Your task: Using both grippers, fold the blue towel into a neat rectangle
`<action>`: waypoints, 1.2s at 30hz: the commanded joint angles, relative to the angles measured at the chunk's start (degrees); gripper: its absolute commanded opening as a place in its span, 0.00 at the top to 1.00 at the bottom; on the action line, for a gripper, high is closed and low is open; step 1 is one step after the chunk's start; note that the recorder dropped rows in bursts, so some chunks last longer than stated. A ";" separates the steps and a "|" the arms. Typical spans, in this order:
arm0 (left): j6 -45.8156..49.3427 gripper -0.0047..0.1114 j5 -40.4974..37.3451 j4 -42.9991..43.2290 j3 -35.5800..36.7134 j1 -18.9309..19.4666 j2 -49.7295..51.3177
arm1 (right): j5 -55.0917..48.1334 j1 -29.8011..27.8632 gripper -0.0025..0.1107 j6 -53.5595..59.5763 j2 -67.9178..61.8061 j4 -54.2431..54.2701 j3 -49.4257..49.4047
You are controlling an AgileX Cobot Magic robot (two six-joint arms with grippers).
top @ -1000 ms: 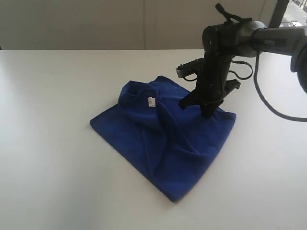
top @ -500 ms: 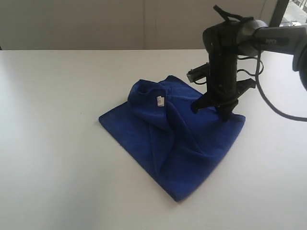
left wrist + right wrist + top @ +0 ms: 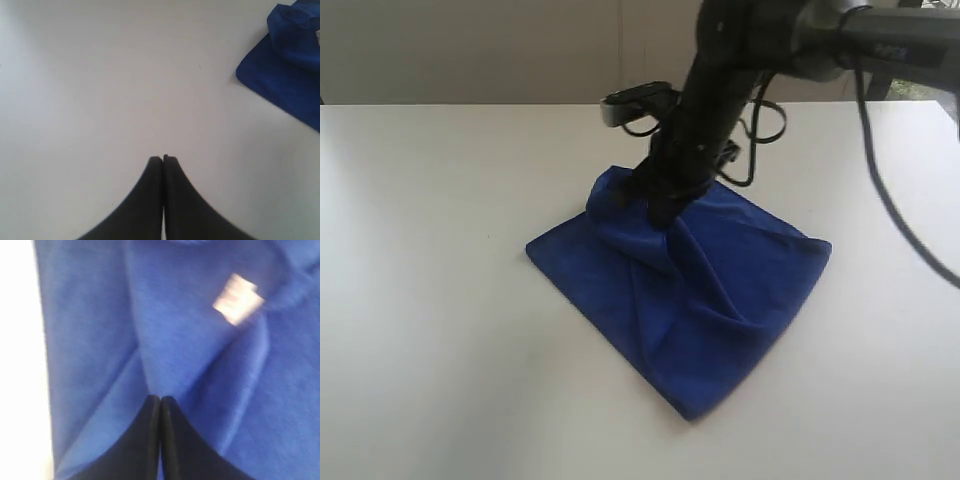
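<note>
The blue towel (image 3: 720,300) lies rumpled on the white table (image 3: 420,250), a fold bunched up at its far left corner. My right gripper (image 3: 660,208) reaches across the middle and hangs shut just over that bunched fold. In the right wrist view its jaws (image 3: 160,397) are pressed together above blue towel (image 3: 100,330), nothing between them, with the white tag (image 3: 237,299) beyond the tips. My left gripper (image 3: 163,158) is shut and empty over bare table, apart from the towel's edge (image 3: 285,75). The exterior view does not show the left gripper.
A pale wall runs behind the table's far edge (image 3: 470,104). The right arm's black cables (image 3: 765,120) loop beside its wrist above the towel.
The right arm has swung left, from the towel's far right corner to the bunched far left fold. The towel slid slightly right earlier and now lies still; the gripper now hides the tag.
</note>
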State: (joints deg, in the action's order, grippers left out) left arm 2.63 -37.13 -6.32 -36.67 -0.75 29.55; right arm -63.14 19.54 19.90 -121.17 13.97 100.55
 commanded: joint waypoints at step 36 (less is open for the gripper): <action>0.14 0.96 -0.66 -0.25 0.22 0.06 -0.27 | 33.04 11.20 0.98 -10.12 -17.93 0.36 0.79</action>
State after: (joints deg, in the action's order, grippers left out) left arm 2.63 -37.13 -6.32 -36.67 -0.75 29.55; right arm -32.76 30.84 12.13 -135.25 16.20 102.01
